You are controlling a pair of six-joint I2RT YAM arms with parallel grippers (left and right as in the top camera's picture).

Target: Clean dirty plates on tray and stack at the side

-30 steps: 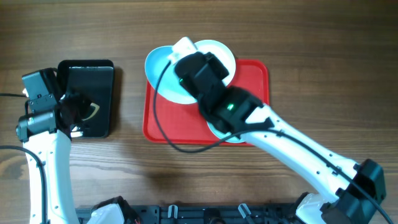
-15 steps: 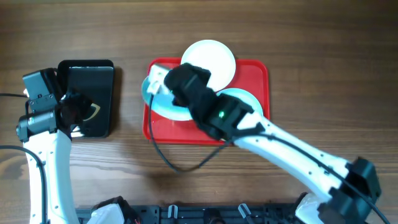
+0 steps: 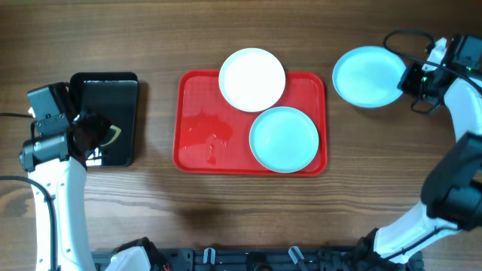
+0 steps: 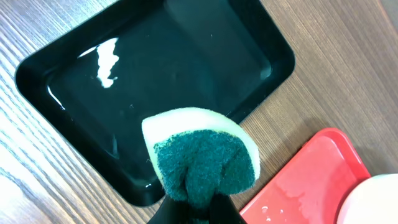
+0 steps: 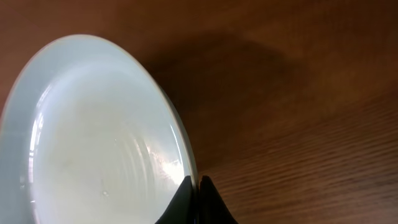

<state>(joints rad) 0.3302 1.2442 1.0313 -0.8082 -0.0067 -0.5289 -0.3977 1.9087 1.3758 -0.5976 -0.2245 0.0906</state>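
Note:
The red tray (image 3: 203, 143) lies mid-table, wet on its left half. On it sit a white plate (image 3: 251, 79) at the back edge and a pale turquoise plate (image 3: 283, 138) at the front right. A second turquoise plate (image 3: 366, 75) is to the right of the tray, over the wood. My right gripper (image 3: 409, 80) is shut on its right rim; the right wrist view shows the fingertips (image 5: 196, 186) pinching the plate edge (image 5: 93, 143). My left gripper (image 4: 198, 211) is shut on a green-and-white sponge (image 4: 202, 158) above the black tray (image 4: 155, 74).
The black glossy tray (image 3: 109, 113) sits at the left, with the left arm (image 3: 49, 135) beside it. The red tray corner (image 4: 311, 180) shows wet in the left wrist view. Bare wood lies round both trays.
My right arm has swung from over the tray's left side to the far right, carrying a turquoise plate off the tray. The left arm has not moved.

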